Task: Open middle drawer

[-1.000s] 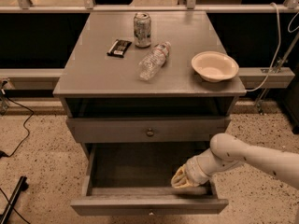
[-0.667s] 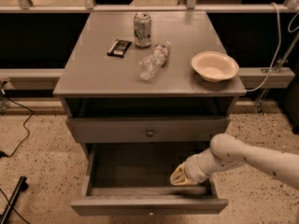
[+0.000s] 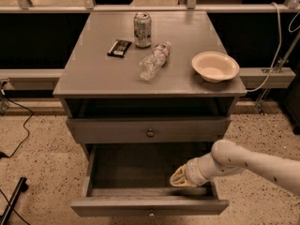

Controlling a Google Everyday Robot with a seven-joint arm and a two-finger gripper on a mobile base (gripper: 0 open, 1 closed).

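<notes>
The middle drawer (image 3: 149, 205) stands pulled well out below the upper drawer (image 3: 150, 130), showing its deep, plain grey inside. Its small knob sits at the centre of the front, near the bottom edge of the view. My gripper (image 3: 180, 178) reaches in from the right on a white arm (image 3: 253, 161). Its yellowish tip is inside the drawer, close behind the right part of the front board.
On the cabinet top (image 3: 93, 74) lie a soda can (image 3: 142, 29), a dark snack bar (image 3: 119, 47), a clear plastic bottle on its side (image 3: 153, 61) and a pale bowl (image 3: 215, 66). The upper drawer's front carries a round knob. A cable (image 3: 18, 135) runs over the speckled floor at left.
</notes>
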